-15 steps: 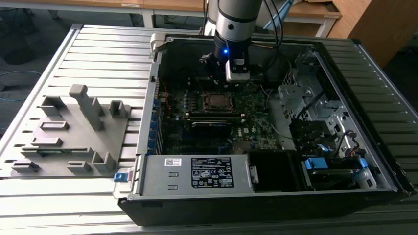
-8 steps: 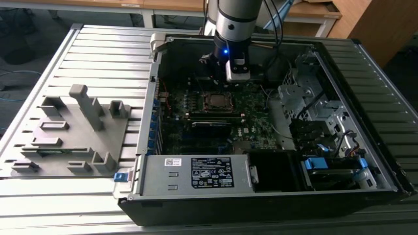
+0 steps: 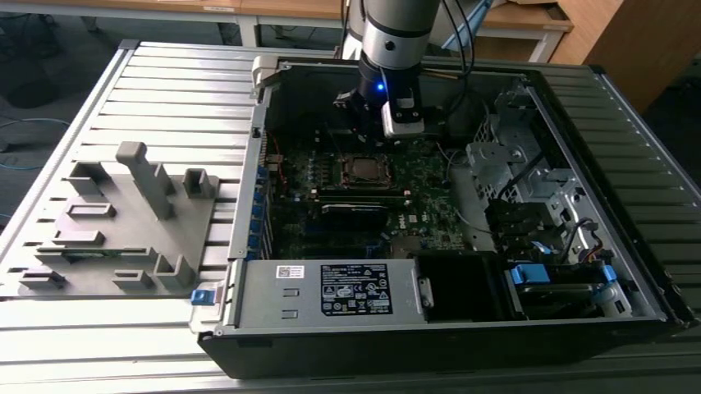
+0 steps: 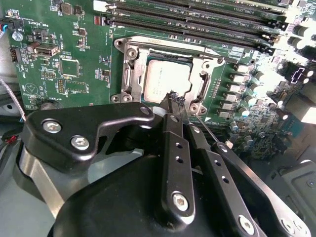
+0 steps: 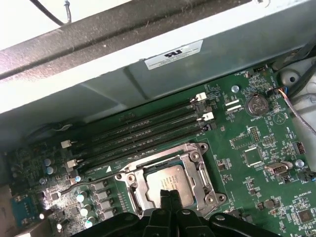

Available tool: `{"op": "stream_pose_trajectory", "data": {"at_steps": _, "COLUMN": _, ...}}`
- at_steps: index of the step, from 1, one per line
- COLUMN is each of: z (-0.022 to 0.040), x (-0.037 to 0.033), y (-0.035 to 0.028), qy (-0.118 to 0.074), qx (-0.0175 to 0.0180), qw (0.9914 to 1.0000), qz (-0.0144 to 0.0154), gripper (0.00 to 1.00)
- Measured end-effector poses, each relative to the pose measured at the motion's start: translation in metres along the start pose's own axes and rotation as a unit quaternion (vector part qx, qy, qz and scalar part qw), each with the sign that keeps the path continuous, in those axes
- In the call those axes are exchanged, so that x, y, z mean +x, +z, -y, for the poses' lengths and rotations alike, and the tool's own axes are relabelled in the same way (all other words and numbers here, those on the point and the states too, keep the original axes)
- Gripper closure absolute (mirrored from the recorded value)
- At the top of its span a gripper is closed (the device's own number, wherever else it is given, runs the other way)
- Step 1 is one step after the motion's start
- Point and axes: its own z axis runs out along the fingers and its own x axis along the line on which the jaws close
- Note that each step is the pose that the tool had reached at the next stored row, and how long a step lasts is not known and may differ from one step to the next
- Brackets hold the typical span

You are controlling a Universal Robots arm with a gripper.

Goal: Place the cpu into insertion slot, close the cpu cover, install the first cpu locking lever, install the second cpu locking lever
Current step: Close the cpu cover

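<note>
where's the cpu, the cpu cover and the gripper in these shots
cpu (image 4: 165, 79), second wrist view, middle of its grey metal face.
cpu cover (image 4: 133, 69), second wrist view, one side bar of the silvery frame.
gripper (image 5: 168, 194), first wrist view, midway between its fingertips.

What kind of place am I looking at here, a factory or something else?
Most likely a robotics lab or test workshop, not a factory line: an opened desktop computer lies on a slatted metal table, a single robot arm reaches into it, and wooden desks stand behind.
</note>
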Motion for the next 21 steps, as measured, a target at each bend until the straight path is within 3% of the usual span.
{"op": "stream_pose_trajectory", "data": {"at_steps": 7, "z": 0.0000, "x": 0.0000, "y": 0.0000, "qy": -0.004, "qx": 0.0002, "qw": 0.99999, "qz": -0.0002, "gripper": 0.89}}
{"op": "stream_pose_trajectory", "data": {"at_steps": 11, "z": 0.0000, "x": 0.0000, "y": 0.0003, "qy": -0.032, "qx": 0.0016, "qw": 0.99948, "qz": -0.0013, "gripper": 0.89}}
{"op": "stream_pose_trajectory", "data": {"at_steps": 17, "z": 0.0000, "x": -0.0001, "y": 0.0010, "qy": -0.081, "qx": 0.0039, "qw": 0.99670, "qz": -0.0029, "gripper": 0.89}}
{"op": "stream_pose_trajectory", "data": {"at_steps": 21, "z": 0.0001, "x": -0.0001, "y": 0.0015, "qy": -0.101, "qx": 0.0040, "qw": 0.99484, "qz": -0.0005, "gripper": 0.89}}
